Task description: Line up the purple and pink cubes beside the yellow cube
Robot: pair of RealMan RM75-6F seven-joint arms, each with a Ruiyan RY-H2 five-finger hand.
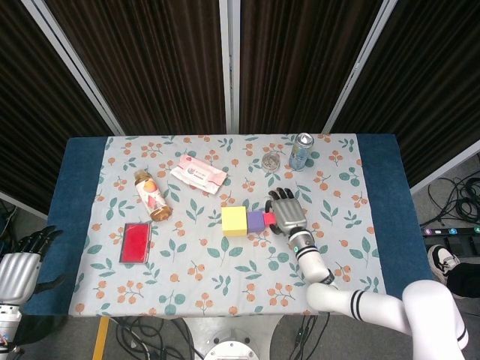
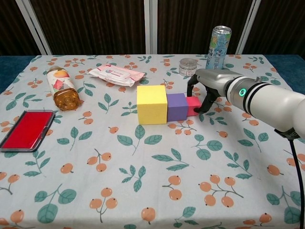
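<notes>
Three cubes sit in line as the right hand (image 2: 202,93) grips the pink cube (image 2: 193,106) against the purple cube (image 2: 177,106) beside the yellow cube (image 2: 151,104); release likely follows.

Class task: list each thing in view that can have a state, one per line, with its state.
yellow cube: flat on table, touching purple cube
purple cube: between yellow and pink cubes
pink cube: against purple cube, held by right hand
right hand: grips pink cube
left hand: off table, holding nothing
bottle: lying on its side
can: upright

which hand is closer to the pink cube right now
Right. The right hand has its fingers around the pink cube; the left hand hangs off the table's far left edge.
</notes>
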